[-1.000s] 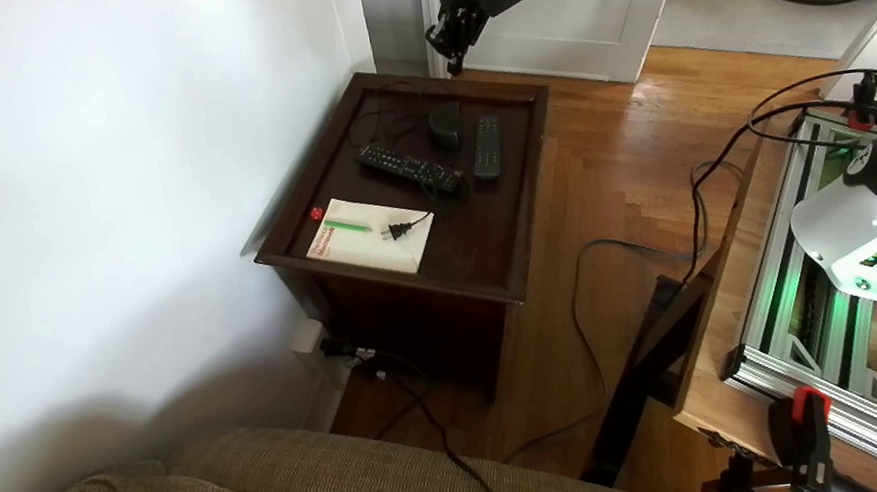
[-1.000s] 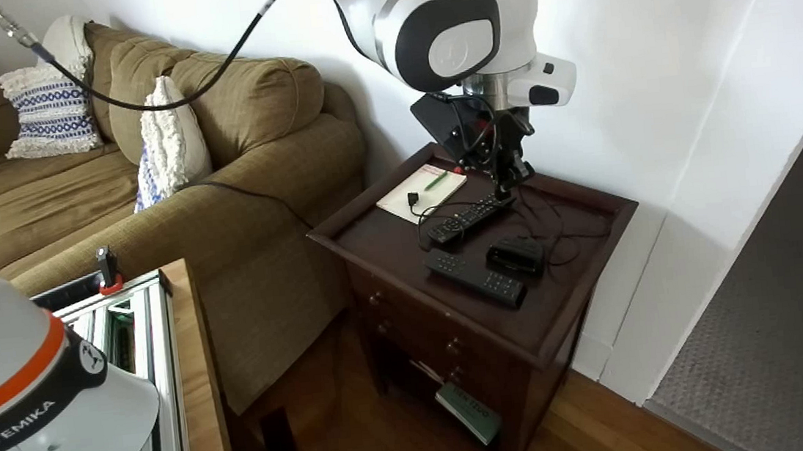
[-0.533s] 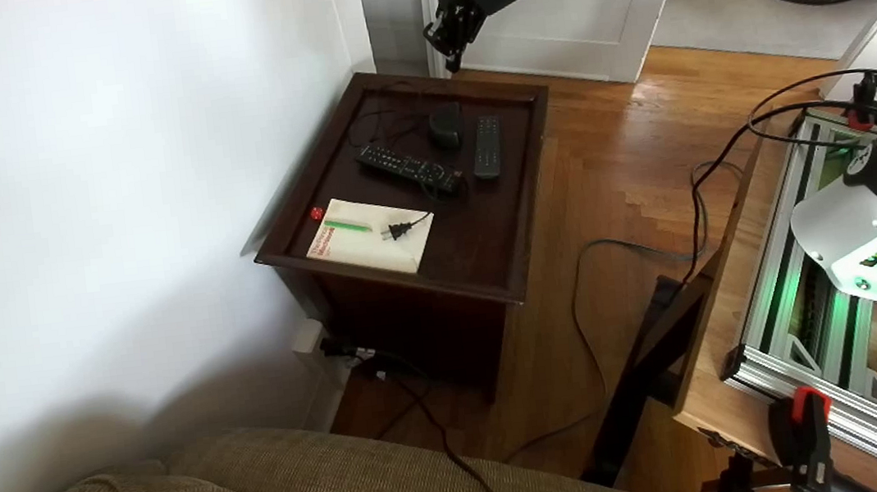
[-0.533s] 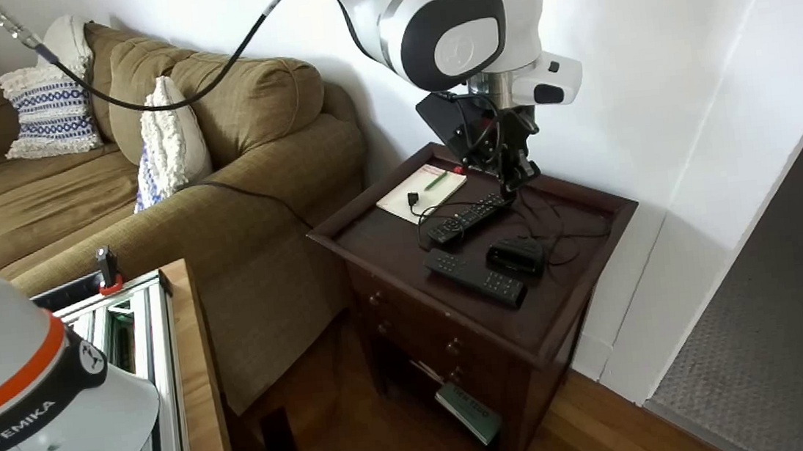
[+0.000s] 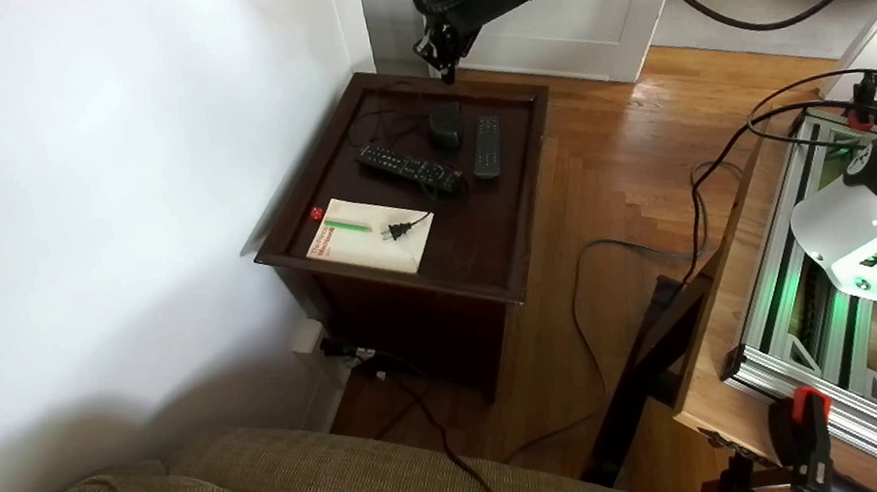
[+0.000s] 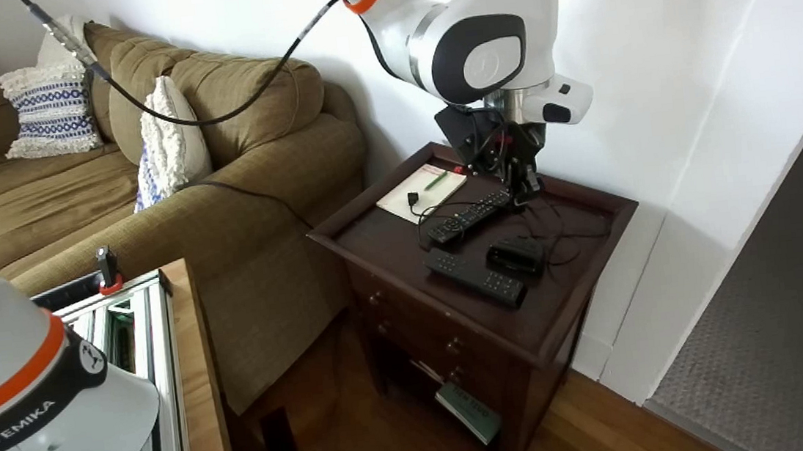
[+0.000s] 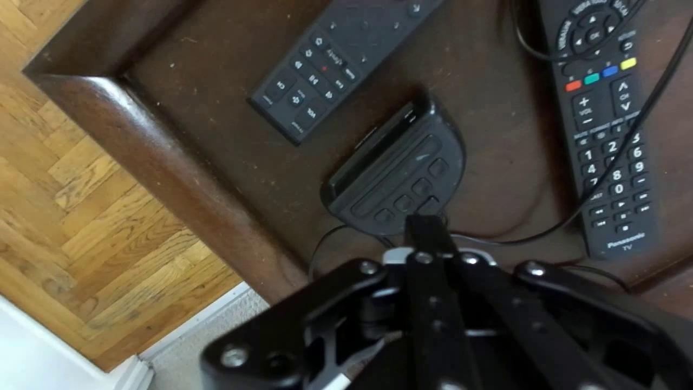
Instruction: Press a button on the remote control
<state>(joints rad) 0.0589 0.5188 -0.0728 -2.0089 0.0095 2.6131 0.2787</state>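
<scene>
Two dark remotes lie on a brown nightstand (image 6: 373, 237). The long Panasonic remote (image 7: 612, 130) is at the right in the wrist view, a cable crossing it; it shows in both exterior views (image 5: 407, 169) (image 6: 471, 219). The smaller grey-black remote (image 7: 319, 70) is at upper left in the wrist view and in both exterior views (image 5: 487, 150) (image 6: 476, 277). My gripper (image 7: 430, 230) is shut and empty, pointing down. Its fingertips overlap the lower edge of a black device (image 7: 406, 173) with buttons in the wrist view. In an exterior view the gripper (image 5: 449, 75) appears above the nightstand's far end.
A booklet (image 5: 374, 257) with a green pencil (image 5: 349, 225) and a plug (image 5: 397, 231) lies at one end, a small red die (image 5: 317, 213) beside it. Loose cables (image 7: 541, 238) run around the device. A raised rim (image 7: 162, 162) edges the nightstand. A wall (image 6: 653, 83) stands behind it.
In the last half second my gripper has come down and shifted slightly, leftward in one exterior view and rightward in another. The remotes, device and booklet have not moved.
</scene>
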